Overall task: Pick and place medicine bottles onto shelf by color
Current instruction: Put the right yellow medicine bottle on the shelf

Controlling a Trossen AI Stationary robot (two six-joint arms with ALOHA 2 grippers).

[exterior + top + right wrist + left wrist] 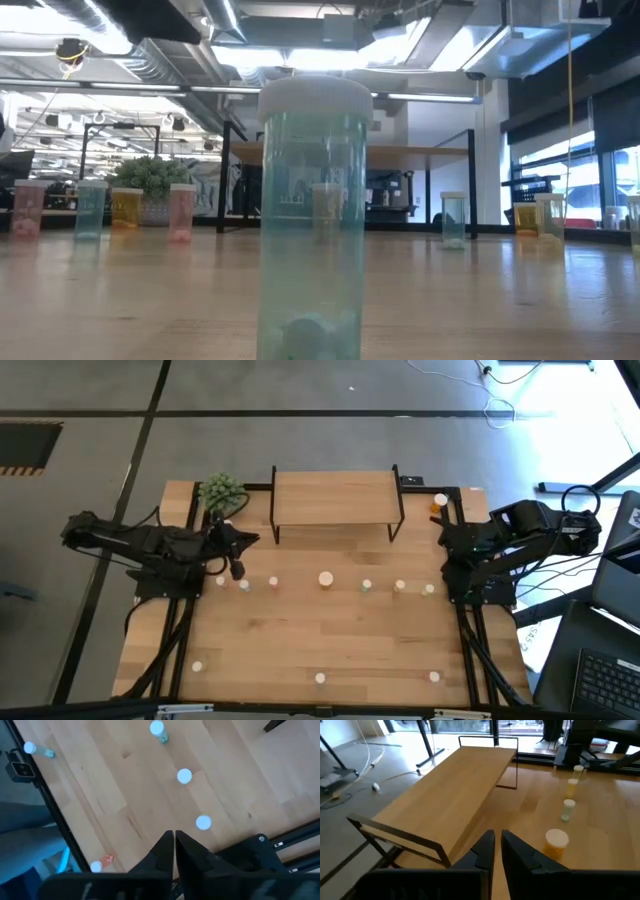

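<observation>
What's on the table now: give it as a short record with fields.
shelf: far side of the table, top bare
bottles: standing in a loose row mid-table, more along the near edge
plant: left of the shelf
left claw: shut, empty, by the shelf's left end
right claw: shut, empty, above the right edge

Overhead, one camera looks straight down on the whole pale wooden tabletop (330,630). A second sits at tabletop height, facing level toward the low light-wood shelf on its black metal frame (350,152), a pale green, white-capped bottle (312,215) very close before its lens. The left wrist camera looks along that shelf (452,795); the right wrist camera looks down on bottles beside it.
</observation>
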